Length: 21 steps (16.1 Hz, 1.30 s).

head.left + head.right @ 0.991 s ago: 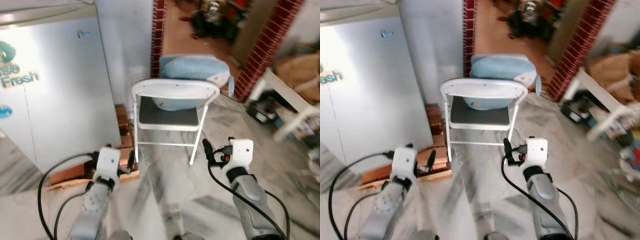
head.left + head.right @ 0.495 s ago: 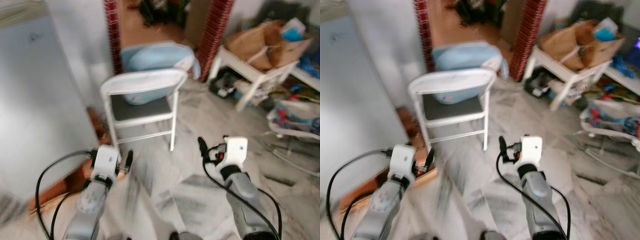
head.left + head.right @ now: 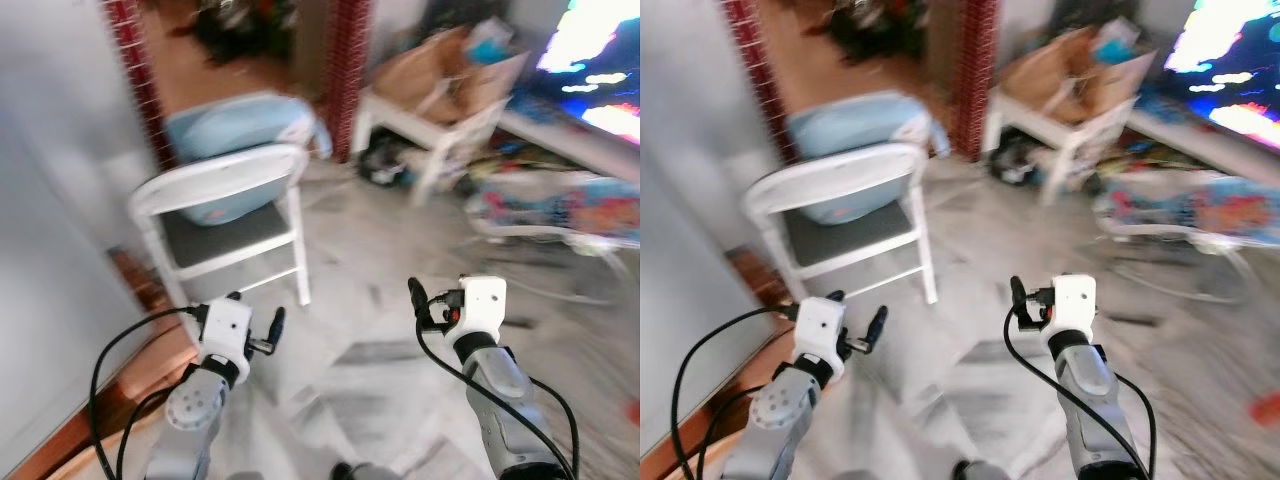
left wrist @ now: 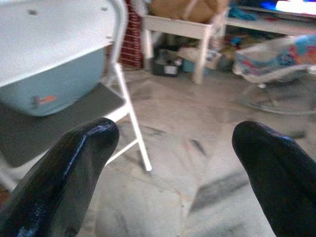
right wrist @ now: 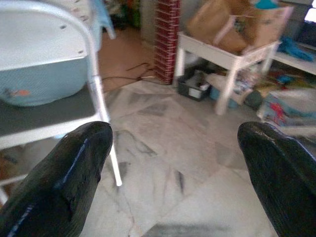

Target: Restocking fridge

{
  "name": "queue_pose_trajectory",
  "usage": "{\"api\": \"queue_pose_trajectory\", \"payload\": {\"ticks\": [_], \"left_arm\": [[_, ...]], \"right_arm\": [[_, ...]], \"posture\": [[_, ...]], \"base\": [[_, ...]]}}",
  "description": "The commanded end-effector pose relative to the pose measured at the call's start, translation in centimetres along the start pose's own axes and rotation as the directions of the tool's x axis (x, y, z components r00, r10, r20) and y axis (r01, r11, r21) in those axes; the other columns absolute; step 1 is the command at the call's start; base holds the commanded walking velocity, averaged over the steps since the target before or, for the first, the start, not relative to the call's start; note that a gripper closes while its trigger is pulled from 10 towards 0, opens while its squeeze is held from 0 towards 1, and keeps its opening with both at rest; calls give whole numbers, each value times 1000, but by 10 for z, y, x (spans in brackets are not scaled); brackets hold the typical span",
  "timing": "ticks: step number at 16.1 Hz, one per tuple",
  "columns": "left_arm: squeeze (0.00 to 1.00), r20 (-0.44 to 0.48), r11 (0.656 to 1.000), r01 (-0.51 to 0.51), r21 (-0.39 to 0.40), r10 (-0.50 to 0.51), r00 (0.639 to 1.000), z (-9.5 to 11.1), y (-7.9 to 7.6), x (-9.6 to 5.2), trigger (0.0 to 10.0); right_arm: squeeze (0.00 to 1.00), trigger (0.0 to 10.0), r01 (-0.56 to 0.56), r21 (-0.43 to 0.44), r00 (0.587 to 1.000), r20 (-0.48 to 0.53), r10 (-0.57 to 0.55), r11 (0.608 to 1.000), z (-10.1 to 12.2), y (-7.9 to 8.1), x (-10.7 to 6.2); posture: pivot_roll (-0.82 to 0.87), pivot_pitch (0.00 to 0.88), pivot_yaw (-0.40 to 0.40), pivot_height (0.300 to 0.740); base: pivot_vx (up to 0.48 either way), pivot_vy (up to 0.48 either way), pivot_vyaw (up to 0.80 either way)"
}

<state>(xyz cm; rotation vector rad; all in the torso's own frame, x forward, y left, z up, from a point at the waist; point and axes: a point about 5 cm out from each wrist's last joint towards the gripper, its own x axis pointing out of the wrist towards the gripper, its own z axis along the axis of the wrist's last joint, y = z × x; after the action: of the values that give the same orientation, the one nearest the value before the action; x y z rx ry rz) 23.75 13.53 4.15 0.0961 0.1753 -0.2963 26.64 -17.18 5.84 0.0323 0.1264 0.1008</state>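
Note:
The fridge's pale grey side (image 3: 40, 290) is blurred at the far left, standing on a brown wooden base (image 3: 90, 440). My left gripper (image 3: 258, 312) hangs low in front of me, open and empty, to the right of the fridge. Level with it on the other side, my right gripper (image 3: 425, 300) is also open with nothing between its fingers. In the left wrist view the left gripper (image 4: 173, 138) has its black fingers (image 4: 79, 163) wide apart over the marble floor. The right gripper (image 5: 175, 143) stands the same in the right wrist view.
A white folding chair (image 3: 225, 200) holding a light blue bag (image 3: 235, 130) stands ahead on the left. A red brick pillar (image 3: 350, 70) rises behind it. A white low table (image 3: 440, 130) with brown paper bags and a colourful bouncer (image 3: 560, 200) sit at the right.
The whole view has swung to the right, so the fridge slid to the left edge and the table, bouncer and bright screen came in. Both grippers keep the same open pose.

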Motion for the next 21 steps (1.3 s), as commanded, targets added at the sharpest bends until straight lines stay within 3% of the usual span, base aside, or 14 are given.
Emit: {"api": "queue_pose_trajectory", "payload": {"ticks": [1,5,12,21], "left_arm": [[0,-8,1000,0,-7,0,1000,-2,1,-1,10000],[0,0,999,48,-4,-48,999,1,-6,-1,10000],[0,-2,999,42,-15,-42,999,1,-5,-4,10000],[0,-14,999,24,-21,-24,1000,-4,-3,-9,10000]], "right_arm": [[0,10000,1,-8,1000,3,-1,1000,2,-1,0],[0,10000,12,-6,1000,0,-12,1000,2,-5,-1],[0,10000,4,3,1000,-10,-4,1000,-2,1,-6],[0,10000,32,19,999,-20,-32,999,-5,-3,-21]], "posture": [[124,23,-13,740],[119,16,-13,740],[121,13,-17,740],[118,13,-32,740]], "base": [[0,0,-800],[0,0,-800],[0,0,-800],[0,0,-759]]}}
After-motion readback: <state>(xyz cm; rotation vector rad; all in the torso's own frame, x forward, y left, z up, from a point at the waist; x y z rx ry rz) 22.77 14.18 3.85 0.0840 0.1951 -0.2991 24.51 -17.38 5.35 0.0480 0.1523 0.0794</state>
